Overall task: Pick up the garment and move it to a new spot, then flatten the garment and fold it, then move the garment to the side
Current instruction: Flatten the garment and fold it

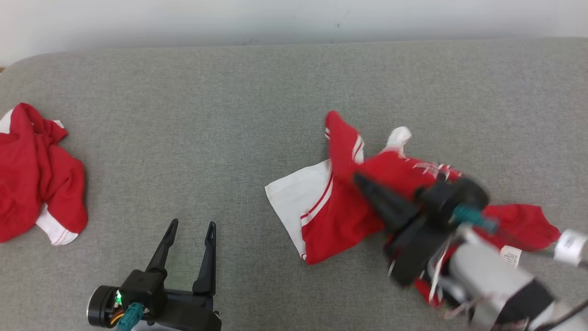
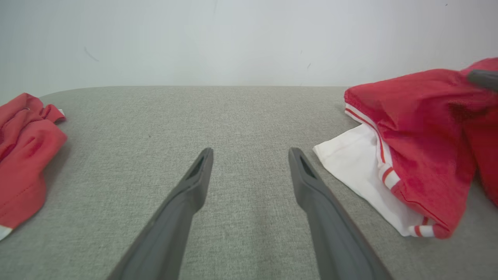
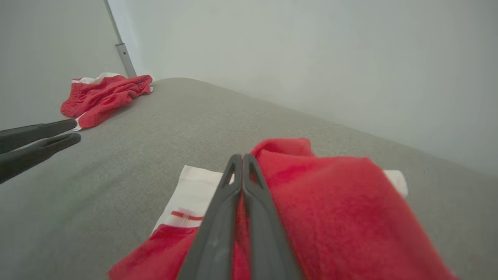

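The garment (image 1: 340, 216) is a red piece with white panels and red-white stripes, crumpled right of centre on the grey padded surface (image 1: 206, 115). My right gripper (image 1: 356, 177) lies over it, fingers pressed together with red cloth pinched between them and bunched up along the right finger. The right wrist view shows the shut fingertips (image 3: 242, 157) above the garment (image 3: 330, 202). My left gripper (image 1: 192, 225) stands open above bare surface at the lower left, apart from the garment. From the left wrist, the gripper (image 2: 251, 153) has the garment (image 2: 420, 147) to its right.
A second red and white garment (image 1: 36, 179) lies crumpled at the far left edge, also seen from the left wrist (image 2: 19, 155) and the right wrist (image 3: 105, 95). A pale wall runs along the back of the surface. Bare grey surface spans the middle.
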Motion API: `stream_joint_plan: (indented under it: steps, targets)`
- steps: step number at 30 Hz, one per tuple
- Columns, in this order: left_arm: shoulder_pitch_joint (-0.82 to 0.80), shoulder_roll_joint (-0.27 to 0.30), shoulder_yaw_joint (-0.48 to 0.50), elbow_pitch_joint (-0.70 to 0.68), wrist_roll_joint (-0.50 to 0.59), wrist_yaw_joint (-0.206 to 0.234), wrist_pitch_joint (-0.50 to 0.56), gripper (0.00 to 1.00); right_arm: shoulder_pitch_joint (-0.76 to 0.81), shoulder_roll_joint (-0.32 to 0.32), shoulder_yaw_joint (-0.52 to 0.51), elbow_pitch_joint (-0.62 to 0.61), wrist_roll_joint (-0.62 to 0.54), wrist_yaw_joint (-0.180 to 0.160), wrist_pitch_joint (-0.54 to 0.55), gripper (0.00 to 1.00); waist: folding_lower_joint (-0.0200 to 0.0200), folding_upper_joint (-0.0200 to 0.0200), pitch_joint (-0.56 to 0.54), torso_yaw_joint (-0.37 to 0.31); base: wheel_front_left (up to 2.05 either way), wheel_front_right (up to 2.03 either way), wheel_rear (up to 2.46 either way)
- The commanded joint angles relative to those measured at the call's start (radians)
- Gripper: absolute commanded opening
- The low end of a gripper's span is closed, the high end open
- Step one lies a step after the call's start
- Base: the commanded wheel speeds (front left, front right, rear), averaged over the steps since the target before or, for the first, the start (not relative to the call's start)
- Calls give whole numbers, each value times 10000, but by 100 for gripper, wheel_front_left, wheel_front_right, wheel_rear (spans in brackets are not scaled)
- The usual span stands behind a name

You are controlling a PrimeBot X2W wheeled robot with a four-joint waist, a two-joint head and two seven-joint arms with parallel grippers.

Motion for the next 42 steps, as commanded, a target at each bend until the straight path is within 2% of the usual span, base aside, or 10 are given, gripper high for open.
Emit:
stream_joint_plan:
  steps: [1, 7, 12, 15, 16, 17, 22, 28, 37, 42]
  targets:
    - [112, 98, 47, -34, 43, 27, -67, 100, 508, 95, 224, -507, -325, -3, 172, 0, 0, -2, 48, -83, 0, 0, 0]
    - [42, 133, 17, -50, 75, 22, -71, 100, 1776, 370, 1301, -1972, -493, -3, 1100, 0, 0, -2, 87, -209, 0, 0, 0]
    - [-77, 64, -99, -15, 68, -6, -65, 100, 2198, 436, 2243, -2169, -249, -3, 1574, 0, 0, -2, 99, -137, 0, 0, 0]
    - [-100, 62, -99, 21, 25, -15, -66, 100, 2318, 488, 2169, -2100, -57, -3, 1427, 0, 0, -2, 103, -107, 0, 0, 0]
    - [-93, 62, -91, 37, 8, -16, -67, 100, 2356, 508, 2084, -2074, -11, -3, 1332, 75, 0, -2, 97, -91, 0, 0, 0]
    - [-72, 74, -71, 42, -3, -1, -68, 100, 2452, 578, 2001, -2122, 135, -3, 1203, 100, 0, -2, 88, -87, 0, 0, 0]
    - [142, 132, 9, 47, -78, 50, -72, 100, 2653, 702, 1287, -2825, 275, -3, 312, 100, 0, -2, -53, -128, 0, 0, 0]
    - [235, 223, 68, -14, -104, 122, -74, 100, 3121, 868, -438, -3666, 313, -3, -341, 100, 0, -2, -311, -223, 0, 0, 0]
    - [461, 355, 64, -169, -47, 225, -75, 100, 4558, 1741, -5296, -3559, -924, -3, -660, 100, 0, -2, -799, -222, 0, 0, 0]
    - [704, 506, 100, -359, 1, 324, -70, 100, 5362, 1955, -6814, -3396, -1677, -3, -634, 100, 0, -2, -1145, -200, 0, 0, 0]
